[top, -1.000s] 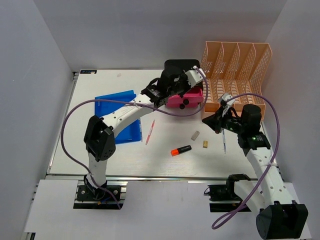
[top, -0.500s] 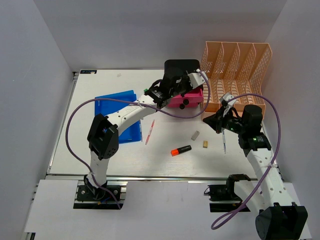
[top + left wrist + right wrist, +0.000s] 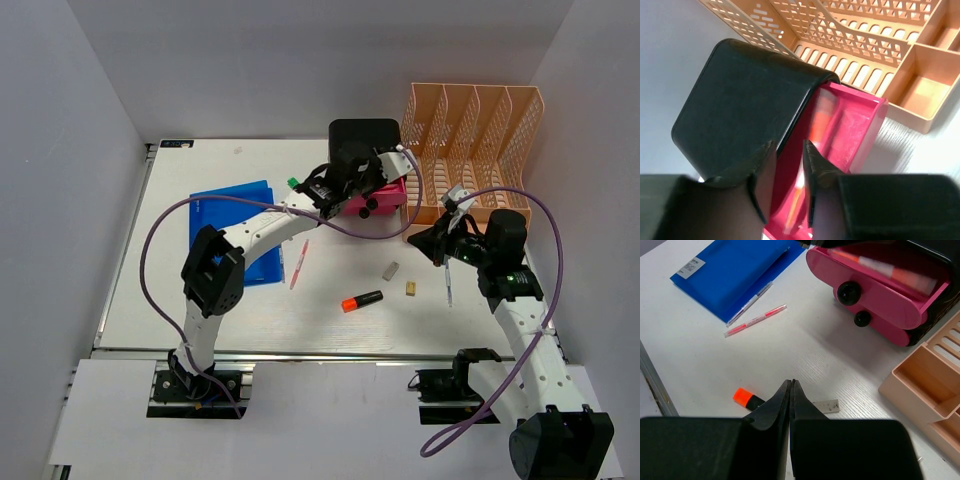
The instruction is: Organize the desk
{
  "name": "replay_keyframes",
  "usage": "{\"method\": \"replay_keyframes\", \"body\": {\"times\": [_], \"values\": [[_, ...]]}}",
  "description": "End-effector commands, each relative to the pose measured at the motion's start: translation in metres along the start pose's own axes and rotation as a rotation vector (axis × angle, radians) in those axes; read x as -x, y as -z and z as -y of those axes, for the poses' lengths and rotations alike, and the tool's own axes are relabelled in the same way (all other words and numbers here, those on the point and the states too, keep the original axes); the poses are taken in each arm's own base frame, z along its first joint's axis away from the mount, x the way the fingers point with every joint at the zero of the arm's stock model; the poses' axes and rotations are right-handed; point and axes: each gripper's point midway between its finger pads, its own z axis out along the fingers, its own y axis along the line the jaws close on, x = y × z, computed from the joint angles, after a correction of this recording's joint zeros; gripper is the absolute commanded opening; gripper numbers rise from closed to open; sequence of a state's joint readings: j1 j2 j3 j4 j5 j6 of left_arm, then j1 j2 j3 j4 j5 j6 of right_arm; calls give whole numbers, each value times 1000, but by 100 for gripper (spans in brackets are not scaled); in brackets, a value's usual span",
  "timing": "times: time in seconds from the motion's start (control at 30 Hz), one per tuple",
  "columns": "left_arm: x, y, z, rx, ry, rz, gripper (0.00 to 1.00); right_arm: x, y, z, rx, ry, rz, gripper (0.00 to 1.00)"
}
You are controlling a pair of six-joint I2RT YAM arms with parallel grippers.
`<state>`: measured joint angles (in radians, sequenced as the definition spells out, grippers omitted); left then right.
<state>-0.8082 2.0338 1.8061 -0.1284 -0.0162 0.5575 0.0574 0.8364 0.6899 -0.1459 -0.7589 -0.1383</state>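
The left hand [image 3: 788,150] hangs over the open pink drawer [image 3: 855,125], its fingers slightly parted and empty, with a marker [image 3: 821,117] lying inside. The right hand [image 3: 791,386] is pressed shut on nothing above the white surface [image 3: 300,325], which lies beneath everything. If it lifts carelessly, the left hand could snag the drawer wall and drag the black organiser [image 3: 740,100].

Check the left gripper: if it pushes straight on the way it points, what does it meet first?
Most likely the open pink drawer: the left gripper points into it, near the orange marker inside. The black case edge sits close beside; depth is unclear.
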Motion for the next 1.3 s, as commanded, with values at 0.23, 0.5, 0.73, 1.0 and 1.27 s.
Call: {"method": "replay_keyframes", "body": {"times": [0.23, 0.5, 0.73, 1.0, 1.27], "values": [[68, 28, -30, 102, 74, 117, 53, 10, 3, 1, 4, 40, 43, 0], [78, 150, -52, 177, 601, 138, 4, -13, -1, -20, 164, 129, 12, 43], [-87, 247, 4, 354, 811, -152, 48, -29, -29, -45, 280, 192, -110, 61], [-168, 271, 29, 418, 815, -320, 68, -64, -96, -82, 289, 262, -454, 60], [-183, 303, 10, 579, 777, -280, 39, -76, -172, -99, 167, 52, -638, 56]]}}
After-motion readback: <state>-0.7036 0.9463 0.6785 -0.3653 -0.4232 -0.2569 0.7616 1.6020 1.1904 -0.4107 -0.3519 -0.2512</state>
